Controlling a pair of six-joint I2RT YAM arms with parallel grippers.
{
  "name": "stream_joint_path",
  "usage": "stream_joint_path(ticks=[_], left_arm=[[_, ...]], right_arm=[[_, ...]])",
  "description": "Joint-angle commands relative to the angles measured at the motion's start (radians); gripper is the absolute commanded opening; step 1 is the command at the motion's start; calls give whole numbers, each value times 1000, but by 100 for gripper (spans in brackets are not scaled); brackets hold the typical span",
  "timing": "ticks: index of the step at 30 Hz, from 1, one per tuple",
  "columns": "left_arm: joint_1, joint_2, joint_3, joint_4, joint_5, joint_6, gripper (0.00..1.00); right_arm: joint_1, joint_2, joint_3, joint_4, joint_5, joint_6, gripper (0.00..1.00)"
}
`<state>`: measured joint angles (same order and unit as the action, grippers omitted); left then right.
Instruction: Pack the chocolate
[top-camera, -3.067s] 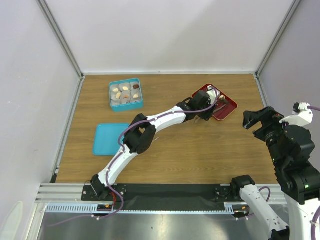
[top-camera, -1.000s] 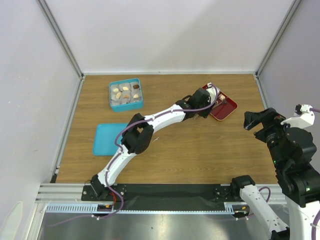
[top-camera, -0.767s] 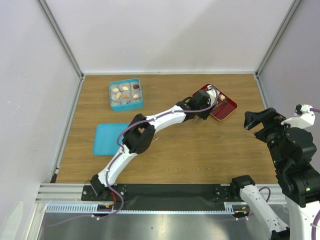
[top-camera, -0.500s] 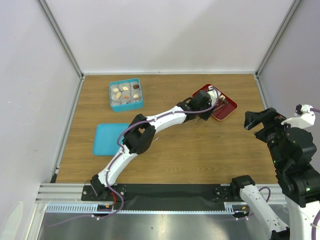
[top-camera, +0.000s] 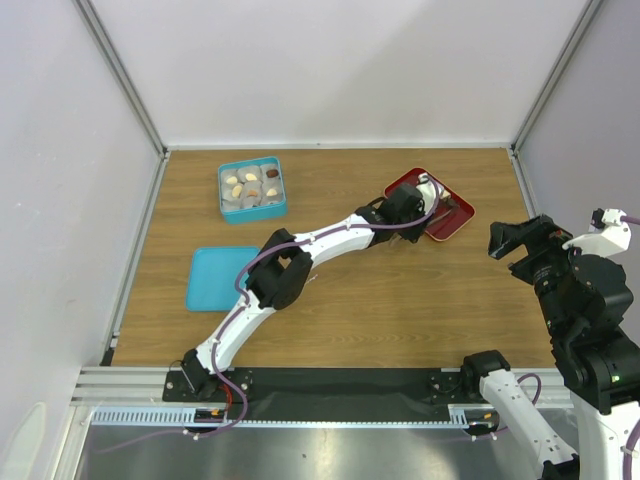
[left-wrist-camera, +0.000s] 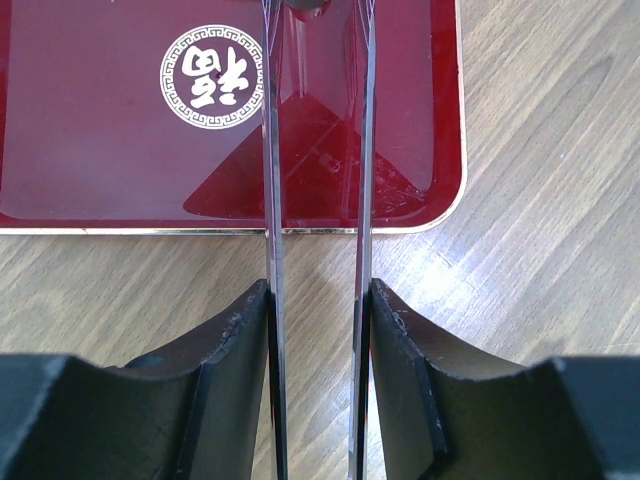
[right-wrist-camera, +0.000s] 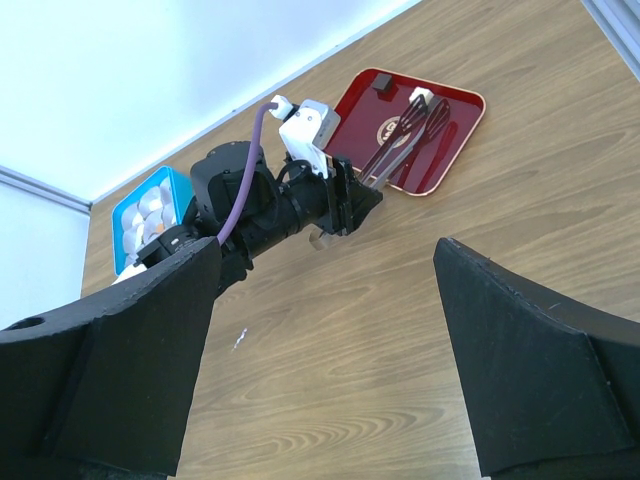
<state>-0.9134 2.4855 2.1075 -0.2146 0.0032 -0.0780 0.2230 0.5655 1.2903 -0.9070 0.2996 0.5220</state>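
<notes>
Reaching across the table (top-camera: 420, 290), the left gripper (left-wrist-camera: 317, 290) is clamped on the tongs (left-wrist-camera: 270, 150). Its two black fingers (left-wrist-camera: 235, 360) press the outsides of the two metal blades. The blades run side by side with a narrow gap over the near edge of the red tray (left-wrist-camera: 100, 170), past a round white emblem (left-wrist-camera: 214, 76), and leave the wrist view at the top. Seen from the right wrist, the tongs' far ends lie low over the tray near a cream chocolate (right-wrist-camera: 420, 97); whether they touch it cannot be told. A dark square chocolate (right-wrist-camera: 382, 87) sits apart from it, by the tray's far corner. More chocolates (top-camera: 250, 185), tan, cream and dark, sit in white cups inside the teal box (top-camera: 253, 216) at the far left of the table, well apart from the tray. A flat teal lid (top-camera: 222, 277) lies on the wood, nearer the arm bases than the box. The right gripper (right-wrist-camera: 327, 243) hangs raised at the right side, its fingers spread wide apart.
</notes>
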Motion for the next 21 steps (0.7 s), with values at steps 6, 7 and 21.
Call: stream_joint_path(ticks=[6,7,21], left_arm=[[-8,29,86,20,4,4,47],[-5,35,103,14,6,1,47],[-4,56,117,-2,12,-8,46]], right_arm=[[3,1,10,28,21,-19,94],[3,1,10,28,21,-20,94],[4,-6,15,22,32,-24,94]])
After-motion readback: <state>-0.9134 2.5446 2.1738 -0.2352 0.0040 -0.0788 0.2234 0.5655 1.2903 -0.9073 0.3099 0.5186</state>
